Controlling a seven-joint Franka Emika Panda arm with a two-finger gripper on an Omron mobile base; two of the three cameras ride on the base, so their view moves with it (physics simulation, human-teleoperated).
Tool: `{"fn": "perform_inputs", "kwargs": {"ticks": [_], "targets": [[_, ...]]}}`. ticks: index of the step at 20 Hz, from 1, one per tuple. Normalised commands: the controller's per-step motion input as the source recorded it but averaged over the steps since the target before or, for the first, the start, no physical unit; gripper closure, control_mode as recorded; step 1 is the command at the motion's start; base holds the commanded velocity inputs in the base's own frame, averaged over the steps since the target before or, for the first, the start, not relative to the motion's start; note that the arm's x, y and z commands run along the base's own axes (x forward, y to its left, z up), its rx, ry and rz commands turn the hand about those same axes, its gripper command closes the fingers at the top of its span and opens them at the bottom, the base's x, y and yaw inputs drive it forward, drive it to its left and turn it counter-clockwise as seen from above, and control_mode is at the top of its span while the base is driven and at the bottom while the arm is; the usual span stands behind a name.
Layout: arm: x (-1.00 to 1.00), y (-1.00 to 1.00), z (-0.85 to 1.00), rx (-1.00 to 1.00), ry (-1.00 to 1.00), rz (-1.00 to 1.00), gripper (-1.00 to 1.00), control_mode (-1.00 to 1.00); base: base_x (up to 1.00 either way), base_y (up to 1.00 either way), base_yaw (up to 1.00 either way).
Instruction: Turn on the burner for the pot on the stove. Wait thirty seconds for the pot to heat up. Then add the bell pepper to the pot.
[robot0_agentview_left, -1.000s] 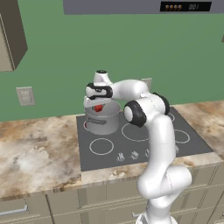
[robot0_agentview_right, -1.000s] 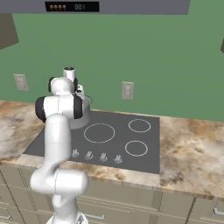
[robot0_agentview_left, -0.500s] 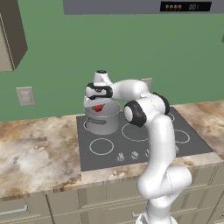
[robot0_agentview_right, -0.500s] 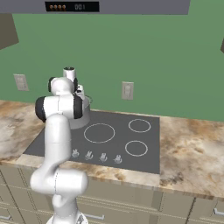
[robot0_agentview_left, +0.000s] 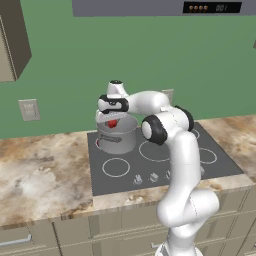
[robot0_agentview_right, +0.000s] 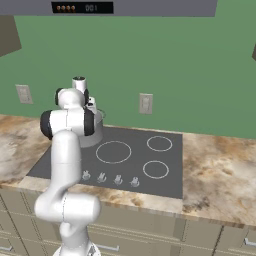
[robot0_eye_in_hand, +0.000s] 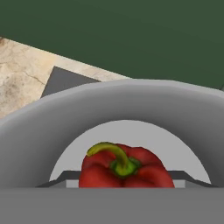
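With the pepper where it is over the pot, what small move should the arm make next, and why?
Probably open the gripper and let go. The bell pepper sits between the fingers, hanging over the open mouth of the pot on the stove, with the pot's grey inner wall ringing it in the hand view. It looks centred enough to drop inside; lowering slightly first would be gentler.

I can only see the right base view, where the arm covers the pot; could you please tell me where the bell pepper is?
Observer: In the left base view the bell pepper hangs held under the hand, right at the mouth of the pot.
Operator: Thank you. Is it lined up inside the rim?
Observer: It looks so. In the hand view the pot's grey inner wall curves round behind the pepper, whose green stem points up.
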Motion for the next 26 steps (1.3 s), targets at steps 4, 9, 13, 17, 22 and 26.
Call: {"fn": "perform_inputs", "kwargs": {"ticks": [4,9,13,17,22,26], "targets": [[0.0,0.0,0.0,0.0,0.0,0.0,1.0,-1.0,0.0,0.0,0.0],[0.0,0.0,0.0,0.0,0.0,0.0,1.0,-1.0,0.0,0.0,0.0],[0.0,0.0,0.0,0.0,0.0,0.0,1.0,-1.0,0.0,0.0,0.0],[0.0,0.0,0.0,0.0,0.0,0.0,1.0,-1.0,0.0,0.0,0.0],[0.0,0.0,0.0,0.0,0.0,0.0,1.0,-1.0,0.0,0.0,0.0],[0.0,0.0,0.0,0.0,0.0,0.0,1.0,-1.0,0.0,0.0,0.0]]}}
